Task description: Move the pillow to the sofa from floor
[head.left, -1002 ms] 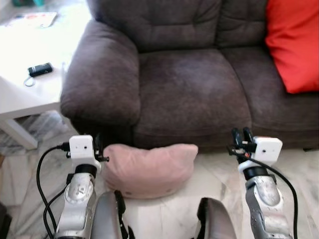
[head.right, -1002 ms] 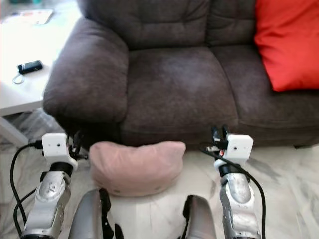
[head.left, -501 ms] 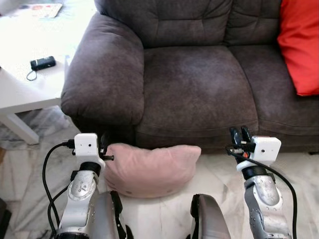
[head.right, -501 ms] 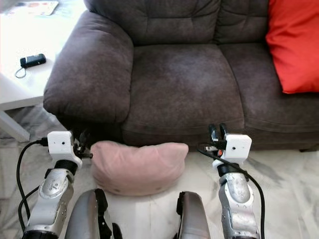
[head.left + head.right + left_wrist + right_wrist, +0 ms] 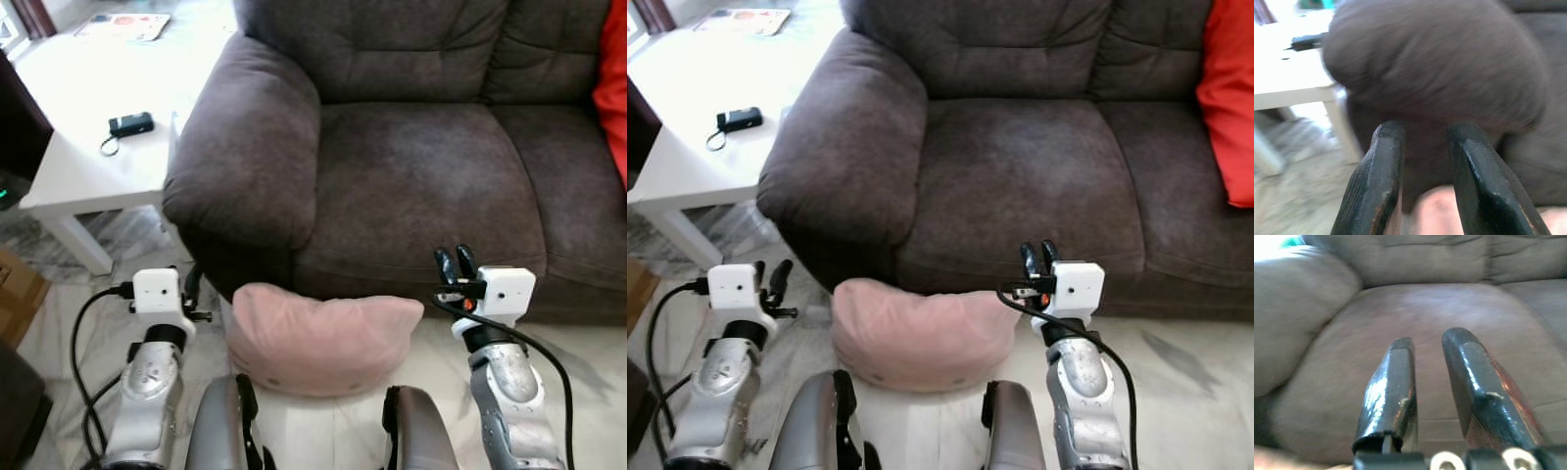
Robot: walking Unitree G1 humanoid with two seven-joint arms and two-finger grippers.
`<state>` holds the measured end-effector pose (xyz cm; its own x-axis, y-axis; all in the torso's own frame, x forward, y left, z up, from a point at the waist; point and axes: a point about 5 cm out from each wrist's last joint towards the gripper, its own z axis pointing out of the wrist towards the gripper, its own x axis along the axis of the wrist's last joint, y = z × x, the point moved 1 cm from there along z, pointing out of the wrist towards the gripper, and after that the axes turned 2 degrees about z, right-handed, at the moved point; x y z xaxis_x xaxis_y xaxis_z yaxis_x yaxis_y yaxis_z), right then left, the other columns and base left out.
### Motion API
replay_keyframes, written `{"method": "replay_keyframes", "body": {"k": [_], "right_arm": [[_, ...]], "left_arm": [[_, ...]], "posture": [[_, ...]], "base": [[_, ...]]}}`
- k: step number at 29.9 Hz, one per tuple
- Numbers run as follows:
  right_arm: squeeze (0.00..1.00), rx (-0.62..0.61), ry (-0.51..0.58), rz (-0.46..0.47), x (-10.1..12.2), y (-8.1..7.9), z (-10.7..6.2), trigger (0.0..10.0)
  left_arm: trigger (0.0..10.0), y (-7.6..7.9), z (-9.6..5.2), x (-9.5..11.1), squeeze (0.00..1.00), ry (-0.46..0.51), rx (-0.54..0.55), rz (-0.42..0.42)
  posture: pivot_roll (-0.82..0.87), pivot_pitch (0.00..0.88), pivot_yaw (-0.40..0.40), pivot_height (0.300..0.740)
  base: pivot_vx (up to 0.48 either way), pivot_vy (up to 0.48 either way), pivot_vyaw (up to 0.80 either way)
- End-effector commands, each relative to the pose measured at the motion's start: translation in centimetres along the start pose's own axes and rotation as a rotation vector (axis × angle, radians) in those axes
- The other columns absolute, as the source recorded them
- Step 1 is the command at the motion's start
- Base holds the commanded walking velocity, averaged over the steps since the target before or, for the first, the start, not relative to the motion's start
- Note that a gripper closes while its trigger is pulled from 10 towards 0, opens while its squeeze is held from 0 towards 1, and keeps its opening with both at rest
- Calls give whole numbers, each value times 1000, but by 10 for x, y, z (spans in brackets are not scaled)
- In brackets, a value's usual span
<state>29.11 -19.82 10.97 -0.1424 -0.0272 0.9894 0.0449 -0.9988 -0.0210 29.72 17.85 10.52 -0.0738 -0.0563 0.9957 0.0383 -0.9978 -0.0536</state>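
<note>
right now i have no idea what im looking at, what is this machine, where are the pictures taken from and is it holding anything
This is a walking humanoid robot with two silver arms, each ending in a pincer of two long black fingers. Two pictures come from cameras in its head, looking down; the other two come from cameras on its wrists, looking along the fingers. The left pincer and right pincer are both raised in front of it, fingers a little apart, holding nothing. Between them, on the pale marble floor, lies a soft pink pillow against the foot of a dark brown fabric sofa. A red cushion sits on the sofa. Beside the sofa stands a white side table with a small black device on it.
</note>
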Motion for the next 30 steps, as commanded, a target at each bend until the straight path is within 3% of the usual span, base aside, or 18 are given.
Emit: {"method": "replay_keyframes", "body": {"k": [1,5,11,14,19,20,26,27,28,30], "right_arm": [[0,12,7,16,1,-5,1,10000],[0,11,7,18,1,-5,2,10000],[0,9,6,19,1,-5,2,10000],[0,10,6,19,1,-5,2,10000],[0,10,5,16,1,-4,1,10000],[0,10,5,16,1,-4,1,10000],[0,20,16,16,5,-6,4,10000],[0,23,22,15,8,-6,5,10000],[0,26,29,13,10,-5,6,10000],[0,28,44,15,16,-4,7,10000]], "left_arm": [[10000,-10,-2,-3,0,-11,24,7],[10000,-10,-2,-3,0,-11,13,7],[10000,2,-4,-12,0,-62,-86,2],[10000,5,-13,-29,0,-147,-147,1],[10000,-5,-24,-53,0,-284,-110,77],[10000,-8,-24,-62,0,-343,-80,58],[10000,-13,-14,-76,0,-408,-52,-24],[10000,-15,-11,-79,784,-424,-42,-21],[10000,-17,-8,-81,1000,-438,-36,-28],[10000,-22,-2,-83,1000,-453,-23,-5]], "posture": [[-49,159,-16,539],[-50,158,-15,539],[-50,158,-14,539],[-48,160,-12,539],[-45,167,-16,539],[-44,167,-17,539],[-60,180,-23,539],[-64,184,-24,539],[-72,190,-26,539],[-77,198,-32,539]], "base": [[247,0,0],[247,0,0],[0,0,0],[0,0,0],[0,0,0],[0,0,0],[0,0,0],[0,0,0],[0,0,0],[0,0,0]]}}
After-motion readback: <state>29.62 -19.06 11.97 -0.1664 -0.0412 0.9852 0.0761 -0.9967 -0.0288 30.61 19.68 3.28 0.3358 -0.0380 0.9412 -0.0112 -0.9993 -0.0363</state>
